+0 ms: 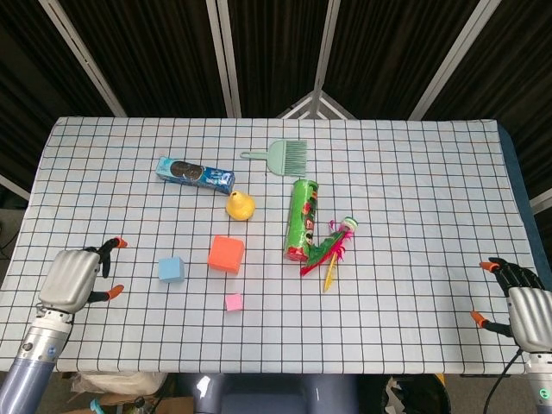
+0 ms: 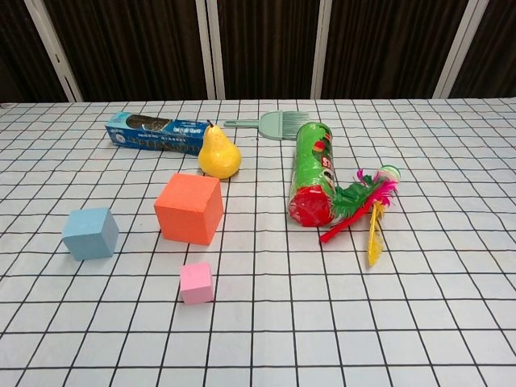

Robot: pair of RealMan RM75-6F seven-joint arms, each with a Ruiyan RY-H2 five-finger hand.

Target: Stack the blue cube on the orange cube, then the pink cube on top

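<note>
Inspector A: The left hand (image 1: 73,278) sits over the near left part of the checked table (image 1: 431,190) in the head view. Its fingers (image 1: 110,248) are spread apart and hold nothing; the orange tips point toward the blue cube (image 1: 171,269).

Inspector B: Noted. The blue cube lies just beyond those fingertips, apart from them, with no contact. The orange cube (image 1: 226,254) stands farther out along the same line, past the blue one, with a gap between them. The pink cube (image 1: 234,302) rests nearer the table's front edge, to the far side of the blue cube from the fingers. None is stacked.

Inspector A: And the right hand (image 1: 524,302)?

Inspector B: At the near right corner of the table, fingers (image 1: 496,269) apart, nothing in its grasp. All three cubes are well apart from it, across the table.

Inspector A: The chest view shows neither hand. It does show the blue cube (image 2: 90,233), orange cube (image 2: 189,208) and pink cube (image 2: 197,282) each flat on the cloth, separate.

Inspector B: Other items: a yellow pear (image 1: 240,205) beyond the orange cube, a blue biscuit packet (image 1: 195,173), a green brush (image 1: 280,156), a green can (image 1: 301,220) lying on its side, and a feathered toy (image 1: 332,247) touching the can's red end.
</note>
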